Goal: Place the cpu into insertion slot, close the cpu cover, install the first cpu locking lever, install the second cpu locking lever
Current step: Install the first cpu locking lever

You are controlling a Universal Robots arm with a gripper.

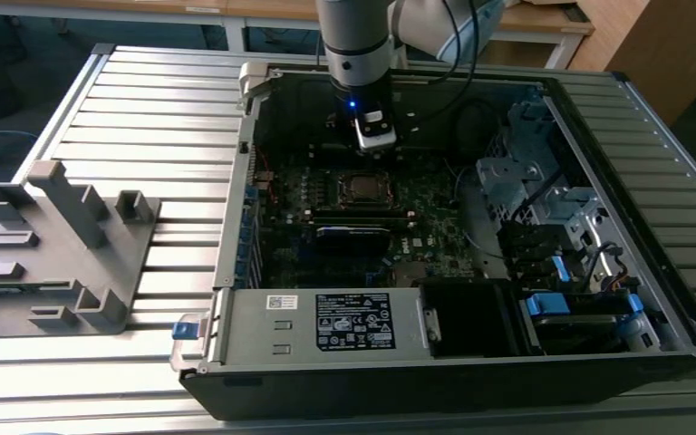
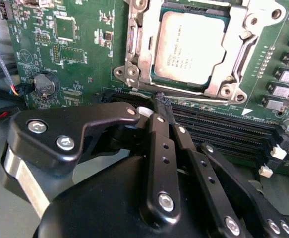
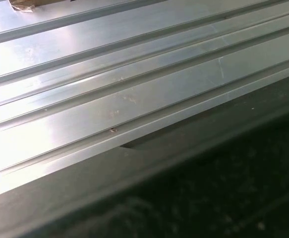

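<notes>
Above the motherboard, in the upper middle of the exterior view, the gripper (image 1: pixel 376 145) hangs with jaws pressed together and empty, while the cpu (image 2: pixel 190 45) already sits in its socket under the cpu cover (image 2: pixel 134 49), so the locking levers seem the step in hand, calling for a careful push.

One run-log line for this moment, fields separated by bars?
cpu: seated in socket | cpu cover: down around it | gripper: jaws together, empty, beside socket
</notes>
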